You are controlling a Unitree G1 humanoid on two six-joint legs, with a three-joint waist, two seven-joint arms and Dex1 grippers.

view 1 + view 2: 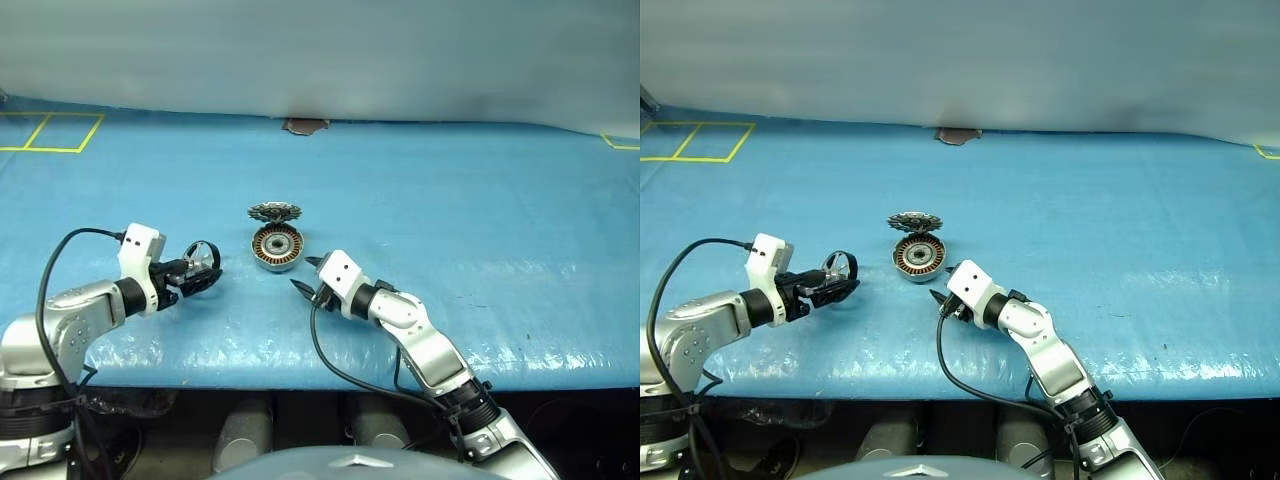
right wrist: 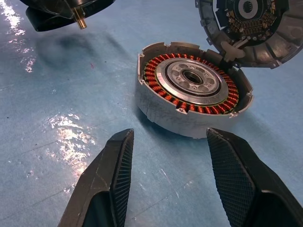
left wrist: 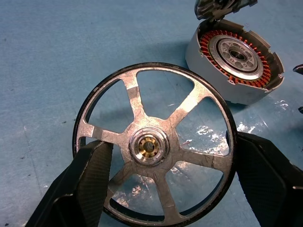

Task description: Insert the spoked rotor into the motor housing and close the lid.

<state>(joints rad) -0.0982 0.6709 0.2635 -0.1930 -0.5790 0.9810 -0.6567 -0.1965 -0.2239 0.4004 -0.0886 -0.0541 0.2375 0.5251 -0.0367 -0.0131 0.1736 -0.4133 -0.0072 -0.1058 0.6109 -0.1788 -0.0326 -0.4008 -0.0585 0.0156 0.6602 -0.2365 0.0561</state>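
**Holding the rotor on edge, left of the open housing**

Gripping the spoked rotor (image 3: 150, 144) by its rim, the left gripper (image 1: 203, 270) has its two black fingers (image 3: 87, 184) pressed against opposite sides of the wheel, so the jaws stand wide around it. In the head views the rotor stands roughly on edge just above the blue bench (image 1: 450, 230), well to the left of the motor housing (image 1: 276, 246). The left wrist view shows its flat face square to the camera: six spokes, a dark outer rim and a brass-coloured centre in the hub. The right wrist view adds what that one cannot, a short brass pin (image 2: 79, 22) jutting from the far side of the hub.

The housing rests on the bench with its open face tipped toward the robot (copper windings ringing a silver core with a dark bore). The lid (image 1: 275, 211) stands raised at the housing's far edge; the right wrist view shows it joined there by a small hinge (image 2: 230, 49), its inner face turned forward.

The right gripper (image 1: 306, 274) hovers just right of the housing, fingers (image 2: 111, 182) spread and holding nothing.
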